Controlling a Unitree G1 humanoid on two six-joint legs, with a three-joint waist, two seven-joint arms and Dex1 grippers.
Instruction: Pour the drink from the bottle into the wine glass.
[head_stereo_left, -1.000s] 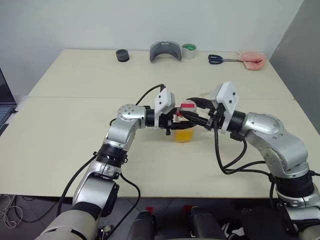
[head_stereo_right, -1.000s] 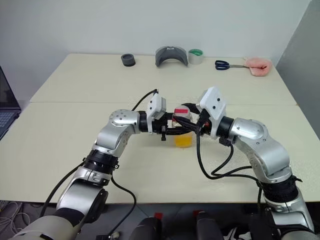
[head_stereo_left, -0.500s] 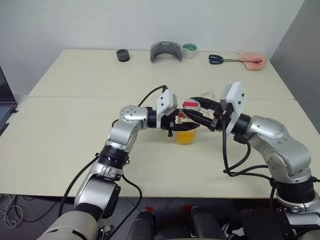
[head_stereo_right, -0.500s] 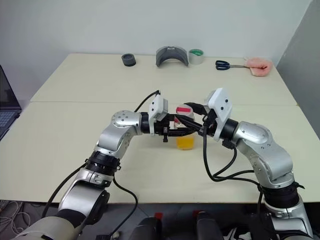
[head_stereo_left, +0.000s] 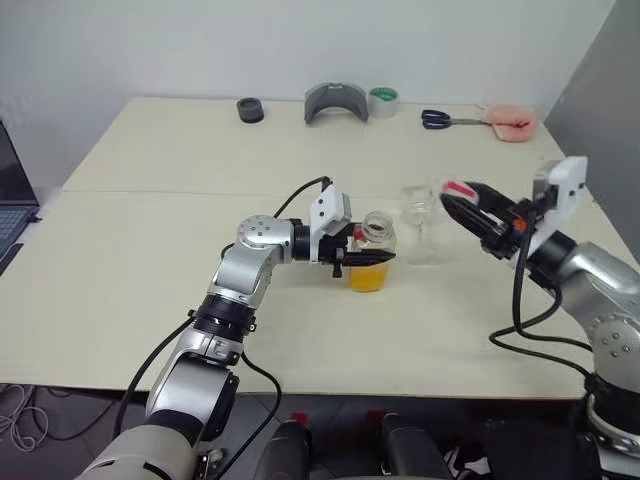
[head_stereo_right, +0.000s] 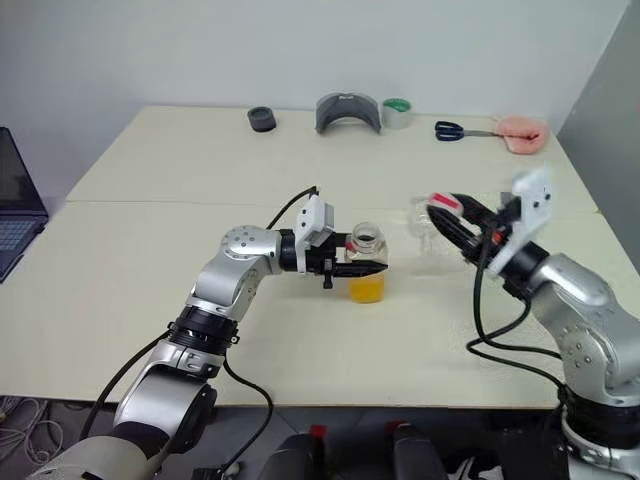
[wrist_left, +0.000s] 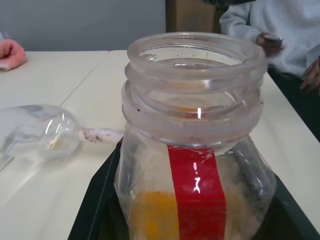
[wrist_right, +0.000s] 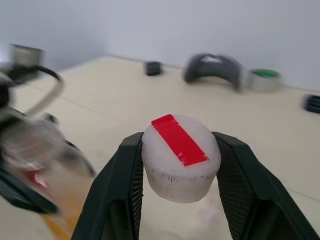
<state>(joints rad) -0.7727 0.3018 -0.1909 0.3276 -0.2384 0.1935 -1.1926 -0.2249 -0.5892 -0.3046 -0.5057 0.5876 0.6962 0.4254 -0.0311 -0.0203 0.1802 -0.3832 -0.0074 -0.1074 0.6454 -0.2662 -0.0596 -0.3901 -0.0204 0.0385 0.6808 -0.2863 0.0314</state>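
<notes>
The bottle (head_stereo_left: 372, 252), clear with a red label strip, is held uncapped above the table, its wide mouth (wrist_left: 195, 55) open. The orange drink (head_stereo_left: 368, 277) fills its lower part. My left gripper (head_stereo_left: 378, 258) is shut on the bottle around its middle, pointing to the right. Just right of the bottle, the empty wine glass (head_stereo_left: 420, 214) lies on its side. Further right, above the table, my right gripper (head_stereo_left: 455, 198) is shut on the bottle's white cap (wrist_right: 181, 156), which bears a red strip. The cap sits between both fingers (wrist_right: 125, 185).
Along the table's far edge lie a black ring (head_stereo_left: 250, 110), a grey curved holder (head_stereo_left: 334, 103), a tape roll (head_stereo_left: 382, 102), scissors (head_stereo_left: 440, 119) and a pink object (head_stereo_left: 512, 121). A laptop (head_stereo_left: 10, 200) sits at the left. A seated person (wrist_left: 270, 30) shows beyond the table.
My right gripper has lifted the cap off the bottle and swung well to the right with it. The bottle is now open, and my left gripper has held still.
</notes>
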